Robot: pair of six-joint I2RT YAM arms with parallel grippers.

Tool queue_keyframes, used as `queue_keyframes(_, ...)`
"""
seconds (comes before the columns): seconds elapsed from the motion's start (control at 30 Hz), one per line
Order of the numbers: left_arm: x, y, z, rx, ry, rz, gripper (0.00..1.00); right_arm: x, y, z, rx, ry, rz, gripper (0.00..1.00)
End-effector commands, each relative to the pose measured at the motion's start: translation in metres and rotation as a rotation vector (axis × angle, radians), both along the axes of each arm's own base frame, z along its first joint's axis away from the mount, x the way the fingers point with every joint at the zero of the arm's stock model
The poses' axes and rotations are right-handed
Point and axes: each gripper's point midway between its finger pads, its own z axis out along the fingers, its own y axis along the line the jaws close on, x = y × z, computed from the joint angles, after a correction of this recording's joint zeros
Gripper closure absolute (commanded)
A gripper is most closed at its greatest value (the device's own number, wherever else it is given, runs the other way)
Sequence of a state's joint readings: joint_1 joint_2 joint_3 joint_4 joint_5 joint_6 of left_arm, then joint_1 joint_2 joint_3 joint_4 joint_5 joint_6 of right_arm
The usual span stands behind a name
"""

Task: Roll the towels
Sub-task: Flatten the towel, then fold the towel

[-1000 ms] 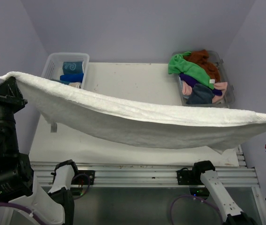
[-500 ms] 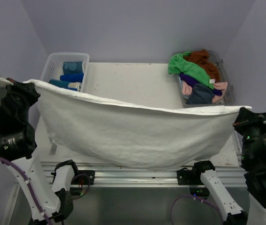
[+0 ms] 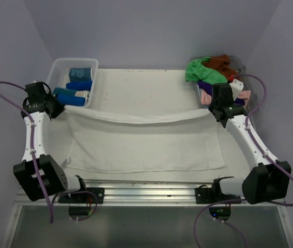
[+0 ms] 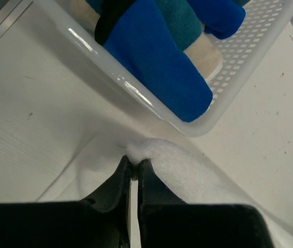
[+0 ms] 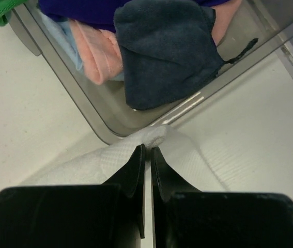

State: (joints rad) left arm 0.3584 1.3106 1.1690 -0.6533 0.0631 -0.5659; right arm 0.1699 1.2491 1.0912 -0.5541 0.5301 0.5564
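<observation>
White towel (image 3: pixel 146 147) lies on the table (image 3: pixel 136 82), its far corners (one each) clamped in left fingers (image 4: pixel 118 182) and right fingers (image 5: pixel 133 170).

Right claw (image 5: pixel 147 150) pinching white towel (image 5: pixel 76 170) corner, clear tub (image 5: pixel 105 121) (grey towel (image 5: pixel 167 57) inside) beside

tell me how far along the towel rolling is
Done: rolled blue and teal towels sit in the white slotted plastic basket. In hand: the large white terry towel lies spread on the table, its far corners pinched by the left hand and right hand; not yet rolled. Left: the loose pile of green, brown, purple, pink and grey towels in the clear plastic tub.
</observation>
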Motion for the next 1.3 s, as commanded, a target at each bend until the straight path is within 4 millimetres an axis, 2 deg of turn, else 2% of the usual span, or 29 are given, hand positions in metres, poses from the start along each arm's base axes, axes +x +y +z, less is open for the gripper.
queue_keyframes(0.0,0.041,0.015,0.041,0.052,-0.173,0.014,1.00,0.048,-0.001,0.057,0.020,-0.214,-0.038,1.00)
queue_keyframes(0.03,0.047,0.016,0.033,0.040,-0.151,0.013,1.00,0.057,0.001,0.052,0.023,-0.205,-0.033,1.00)
queue_keyframes(0.07,0.052,0.017,0.036,0.038,-0.160,0.011,1.00,0.062,0.002,0.050,0.028,-0.200,-0.031,1.00)
queue_keyframes(0.1,0.056,0.018,0.029,0.030,-0.141,0.008,1.00,0.067,0.003,0.056,0.037,-0.213,-0.026,1.00)
queue_keyframes(0.2,0.066,0.020,0.032,0.023,-0.147,0.006,1.00,0.078,0.005,0.058,0.051,-0.212,-0.020,1.00)
queue_keyframes(0.33,0.071,0.022,0.045,0.027,-0.171,0.005,1.00,0.076,-0.007,0.065,0.047,-0.219,-0.035,1.00)
queue_keyframes(0.47,0.078,0.013,0.062,-0.006,-0.220,-0.029,1.00,0.068,-0.025,0.067,0.074,-0.226,-0.056,1.00)
queue_keyframes(0.53,0.082,0.011,0.064,-0.020,-0.235,-0.037,1.00,0.064,-0.034,0.064,0.078,-0.223,-0.072,1.00)
queue_keyframes(0.73,0.086,0.009,0.055,-0.054,-0.220,-0.036,1.00,0.064,-0.035,0.057,0.099,-0.213,-0.064,1.00)
queue_keyframes(0.83,0.074,0.009,0.053,-0.038,-0.211,-0.028,1.00,0.060,-0.034,0.056,0.103,-0.210,-0.060,1.00)
queue_keyframes(0.93,0.056,0.012,0.054,0.006,-0.194,-0.007,1.00,0.044,-0.035,0.057,0.108,-0.205,-0.073,1.00)
queue_keyframes(1.0,0.040,0.012,0.046,0.010,-0.167,0.013,1.00,0.026,-0.034,0.048,0.130,-0.192,-0.090,1.00)
queue_keyframes(1.03,0.033,0.013,0.036,0.001,-0.145,0.021,1.00,0.020,-0.034,0.044,0.140,-0.187,-0.097,1.00)
queue_keyframes(1.1,0.020,0.013,0.027,-0.001,-0.113,0.040,1.00,-0.001,-0.031,0.029,0.166,-0.163,-0.104,1.00)
queue_keyframes(1.13,0.013,0.014,0.014,-0.009,-0.079,0.054,1.00,-0.007,-0.029,0.023,0.185,-0.154,-0.112,1.00)
queue_keyframes(1.17,0.007,0.014,0.009,-0.009,-0.060,0.067,1.00,-0.018,-0.027,0.007,0.197,-0.118,-0.116,1.00)
queue_keyframes(1.23,-0.008,0.012,-0.013,-0.038,-0.004,0.093,1.00,-0.035,-0.016,-0.004,0.261,-0.097,-0.099,1.00)
queue_keyframes(1.27,-0.014,0.010,-0.016,-0.047,0.000,0.101,1.00,-0.046,-0.012,-0.025,0.282,-0.051,-0.094,1.00)
